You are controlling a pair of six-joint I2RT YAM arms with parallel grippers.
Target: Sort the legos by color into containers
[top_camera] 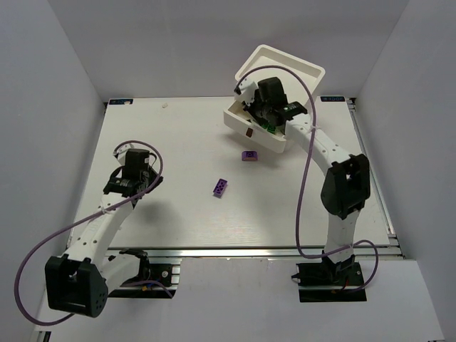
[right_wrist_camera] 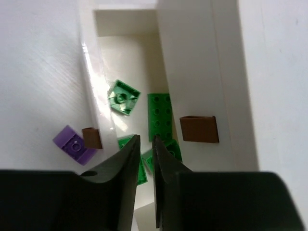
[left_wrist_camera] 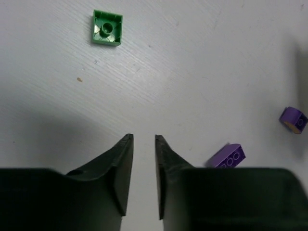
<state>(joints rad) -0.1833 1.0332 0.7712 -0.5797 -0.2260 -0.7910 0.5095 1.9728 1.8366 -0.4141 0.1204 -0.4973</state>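
Note:
My right gripper [top_camera: 262, 114] hangs over a white bin [top_camera: 235, 117] at the back right. Its jaws are nearly together with nothing between them [right_wrist_camera: 146, 139]. Several green bricks [right_wrist_camera: 159, 115] lie in this bin below the fingertips. A second white bin [top_camera: 285, 68] stands upright on its far side. Two purple bricks lie on the table, one [top_camera: 249, 155] just in front of the bin and one [top_camera: 220, 187] nearer the middle. My left gripper [top_camera: 128, 167] hovers at the left, jaws narrowly apart and empty [left_wrist_camera: 144, 137]. A green brick [left_wrist_camera: 107, 28] lies ahead of it, hidden in the top view.
Each bin has a brown mark on its side [right_wrist_camera: 198, 129], [right_wrist_camera: 91, 138]. The purple brick by the bin also shows in the right wrist view [right_wrist_camera: 73, 143]. The left wrist view shows both purple bricks to the right [left_wrist_camera: 227, 156], [left_wrist_camera: 293, 119]. White walls enclose the table.

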